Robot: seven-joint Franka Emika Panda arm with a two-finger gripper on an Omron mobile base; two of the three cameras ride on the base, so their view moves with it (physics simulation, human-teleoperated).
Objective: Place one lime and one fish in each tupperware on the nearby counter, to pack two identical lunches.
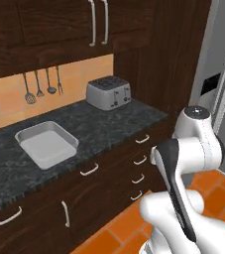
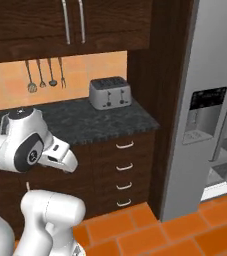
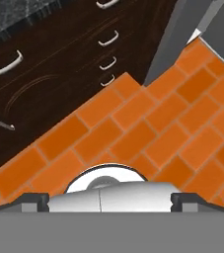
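The desk (image 1: 109,126) is running off the left edge of the left base view, and the arm is covering its left stretch in the right base view. The upper cupboards (image 1: 59,25) are being cut by the top edge in both base views. The fridge (image 2: 210,100) is running past the top and right edges of the right base view, and only a strip of it is showing at the right edge of the left base view. In the hand view the finger tips (image 3: 33,201) are barely rising above the bottom, and the drawers (image 3: 59,64) are being cut by the left edge. The hanging utensils (image 1: 42,87) are looking small but clear enough to tell apart
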